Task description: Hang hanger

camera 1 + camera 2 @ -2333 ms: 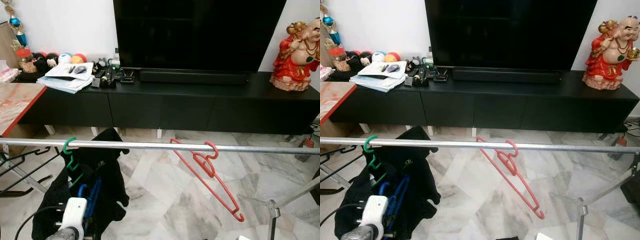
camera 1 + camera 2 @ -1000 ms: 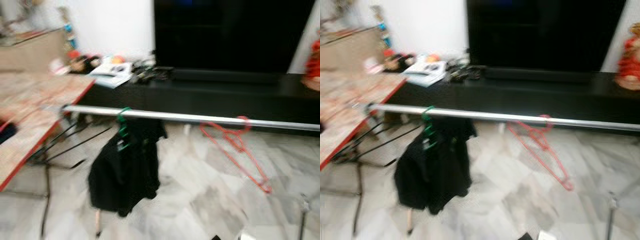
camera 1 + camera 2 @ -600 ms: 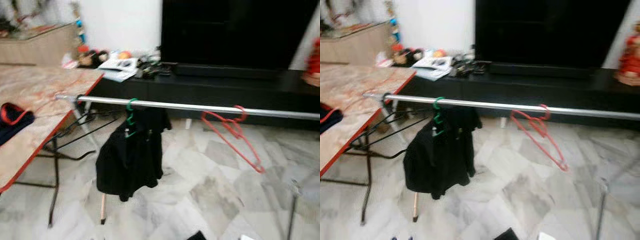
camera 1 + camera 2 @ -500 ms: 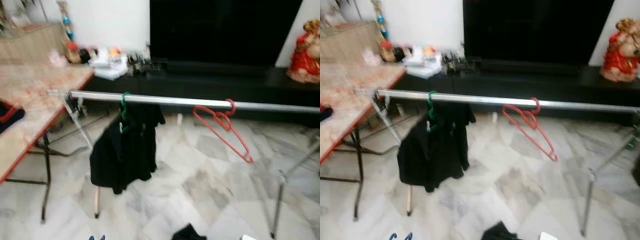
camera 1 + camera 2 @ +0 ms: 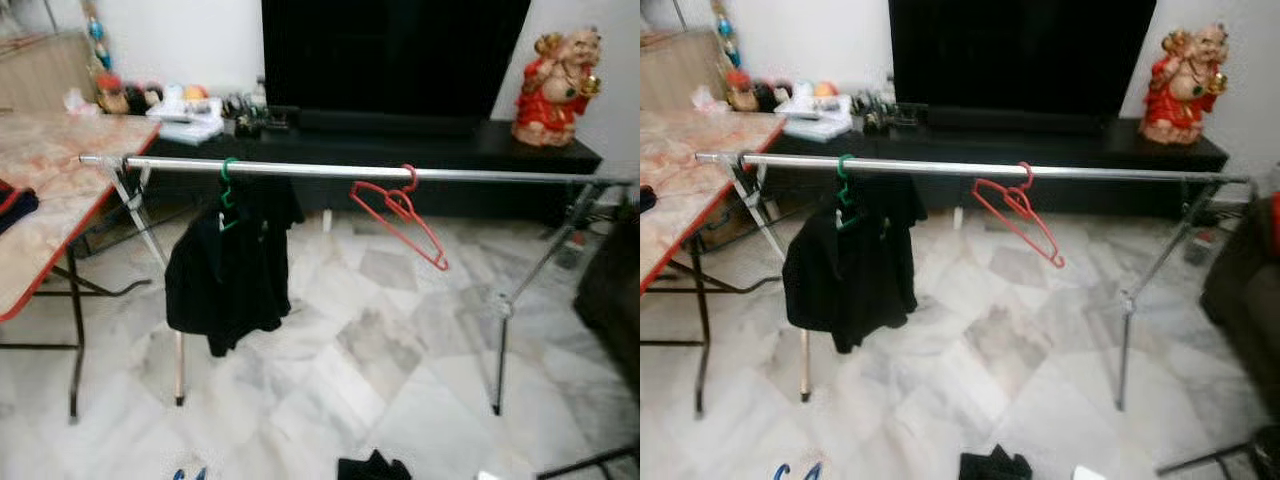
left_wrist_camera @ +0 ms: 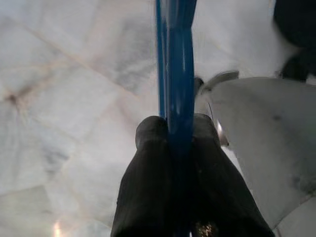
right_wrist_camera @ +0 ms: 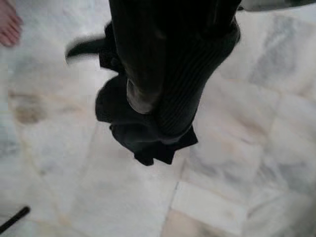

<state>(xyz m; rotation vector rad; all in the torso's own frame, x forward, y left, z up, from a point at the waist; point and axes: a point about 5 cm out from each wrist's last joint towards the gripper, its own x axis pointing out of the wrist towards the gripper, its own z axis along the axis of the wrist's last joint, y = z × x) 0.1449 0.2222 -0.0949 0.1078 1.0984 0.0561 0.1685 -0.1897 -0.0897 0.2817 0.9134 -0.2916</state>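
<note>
Compared with a moment earlier, the camera had backed away, so the whole metal rail [image 5: 350,172] showed. A red hanger [image 5: 398,212] and a black garment [image 5: 228,270] hung there. The left gripper [image 6: 180,128] was clenched on a blue hanger [image 6: 175,64], low above the floor, not yet hung. The right gripper [image 7: 163,106] clutched black cloth [image 7: 143,133].

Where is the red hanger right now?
The red hanger hangs tilted near the middle of the silver rail, to the right of the black garment on its green hanger.
</note>
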